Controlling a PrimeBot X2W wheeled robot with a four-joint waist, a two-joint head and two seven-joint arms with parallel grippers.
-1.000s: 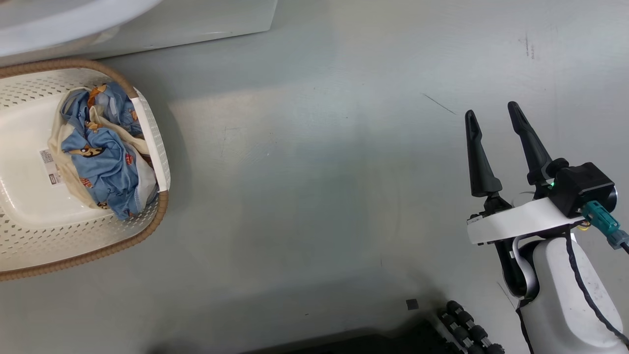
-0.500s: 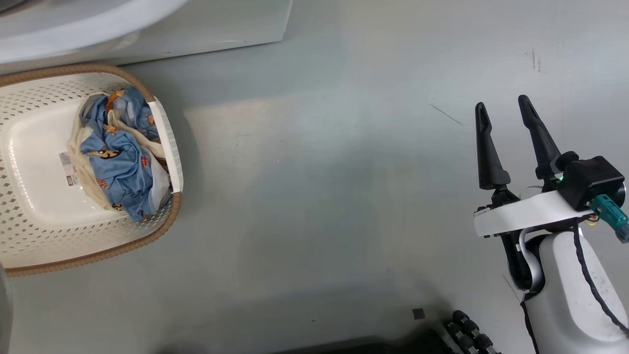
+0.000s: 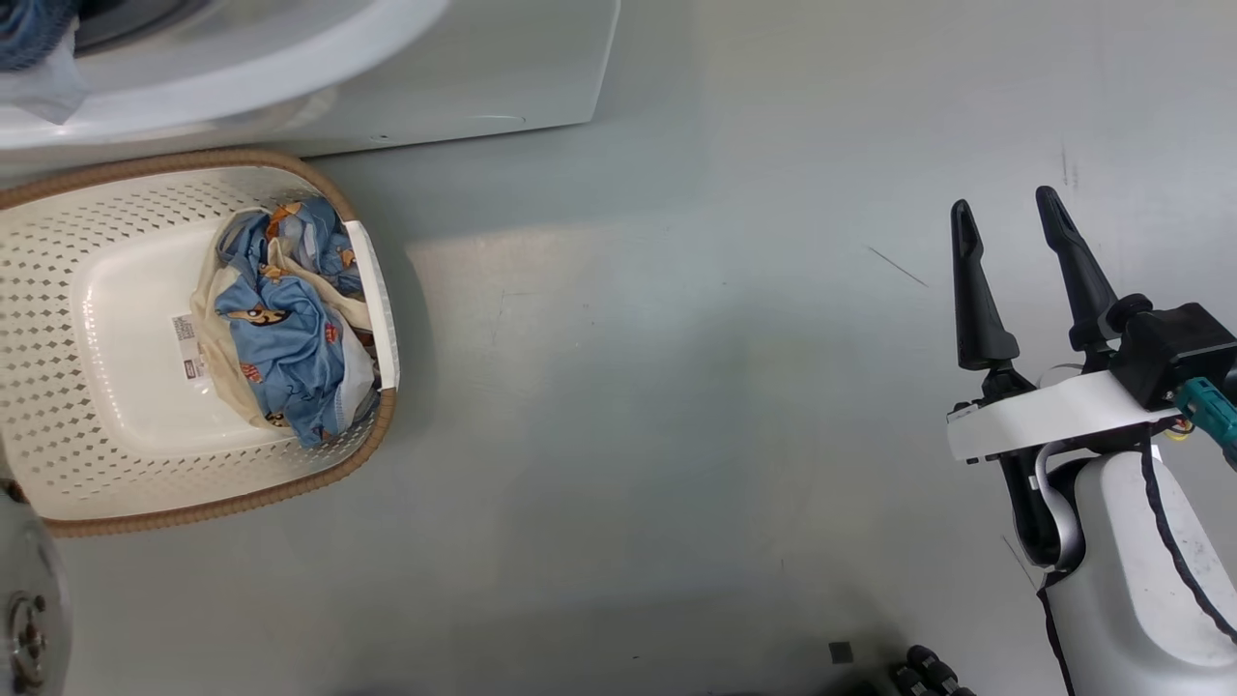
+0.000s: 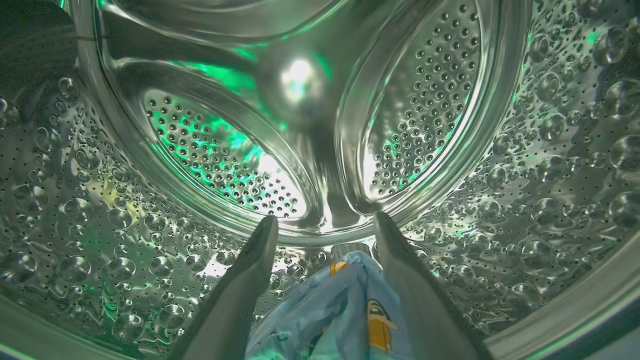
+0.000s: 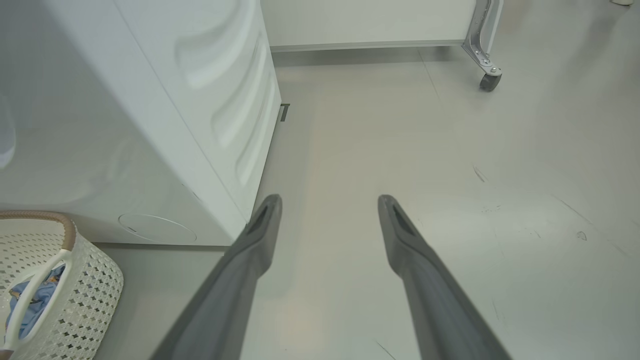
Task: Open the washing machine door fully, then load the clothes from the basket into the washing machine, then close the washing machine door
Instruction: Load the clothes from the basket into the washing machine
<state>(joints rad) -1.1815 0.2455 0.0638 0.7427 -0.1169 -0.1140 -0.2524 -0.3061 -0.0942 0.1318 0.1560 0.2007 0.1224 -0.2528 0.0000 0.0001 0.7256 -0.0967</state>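
The floor (image 3: 618, 406) is smooth, pale grey and slightly glossy, with a soft lighter patch (image 3: 503, 280) across it and a few thin dark scratches (image 3: 897, 267). Farther off stands a white panel (image 5: 365, 22) on a metal leg (image 5: 479, 30) with a caster (image 5: 489, 82).

A laundry area: washing machine (image 3: 464, 87) and basket (image 3: 97, 474) on grey floor (image 3: 676, 387).
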